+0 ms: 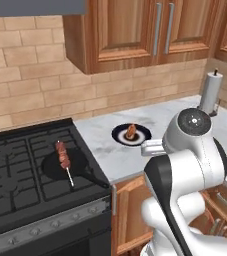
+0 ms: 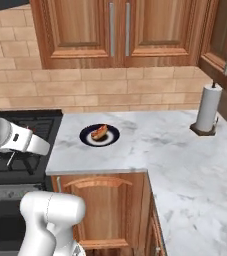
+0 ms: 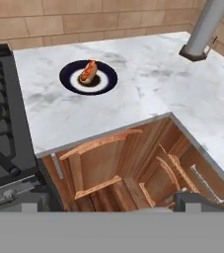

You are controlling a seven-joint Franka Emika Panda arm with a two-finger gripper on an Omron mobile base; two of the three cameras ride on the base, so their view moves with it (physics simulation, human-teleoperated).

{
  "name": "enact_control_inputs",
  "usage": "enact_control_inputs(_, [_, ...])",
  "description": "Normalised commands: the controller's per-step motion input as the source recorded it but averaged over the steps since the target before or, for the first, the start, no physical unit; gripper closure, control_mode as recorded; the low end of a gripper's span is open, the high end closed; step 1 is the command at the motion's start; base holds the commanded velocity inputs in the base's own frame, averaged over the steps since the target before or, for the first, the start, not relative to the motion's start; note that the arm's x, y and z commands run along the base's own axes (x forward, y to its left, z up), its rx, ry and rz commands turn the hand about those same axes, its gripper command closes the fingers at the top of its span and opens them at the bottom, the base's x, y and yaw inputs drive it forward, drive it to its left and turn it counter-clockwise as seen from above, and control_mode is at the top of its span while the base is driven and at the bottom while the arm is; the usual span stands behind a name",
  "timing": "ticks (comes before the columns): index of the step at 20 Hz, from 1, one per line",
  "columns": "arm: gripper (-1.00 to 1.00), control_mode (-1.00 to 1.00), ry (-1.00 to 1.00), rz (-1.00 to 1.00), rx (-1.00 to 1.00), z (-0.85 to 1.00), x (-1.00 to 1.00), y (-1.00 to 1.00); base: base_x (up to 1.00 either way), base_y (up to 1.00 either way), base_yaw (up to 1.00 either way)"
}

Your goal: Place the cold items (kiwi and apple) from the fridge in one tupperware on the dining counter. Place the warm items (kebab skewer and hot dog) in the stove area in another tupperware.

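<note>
On the marble counter, the hot dog lies on its dark plate, ahead and left of the claw. Its long axis points away from the hand, and the claw stands fully open, holding nothing.

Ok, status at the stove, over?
Gripper open, holding nothing. Kebab skewer lies in the pan on the stove; hot dog sits on the dark plate. Nothing blocks either.

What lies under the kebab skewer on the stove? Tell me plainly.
The kebab skewer lies across a dark pan on the black stove, its stick end reaching toward the pan's front edge. The burner grate beneath the pan is covered by it.
</note>
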Motion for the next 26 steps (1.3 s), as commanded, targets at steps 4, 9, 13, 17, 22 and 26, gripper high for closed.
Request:
enact_control_inputs(4, [-1.00,1.00,0.00,0.00,0.00,0.00,0.00,0.00,0.61,-0.35,0.38])
enact_control_inputs(9, [-1.00,1.00,0.00,0.00,0.00,0.00,0.00,0.00,0.62,-0.36,0.39])
enact_control_inputs(13, [-1.00,-1.00,0.00,0.00,0.12,0.00,0.16,-0.15,0.43,-0.38,0.13])
enact_control_inputs(17, [-1.00,-1.00,0.00,0.00,0.39,0.00,0.69,-0.60,0.00,0.00,0.00])
enact_control_inputs(22, [-1.00,-1.00,0.11,-0.04,0.24,-0.02,0.51,-0.53,0.00,0.00,0.00])
enact_control_inputs(26, [-1.00,-1.00,0.26,-0.13,0.09,-0.14,0.35,-0.47,0.00,0.00,0.00])
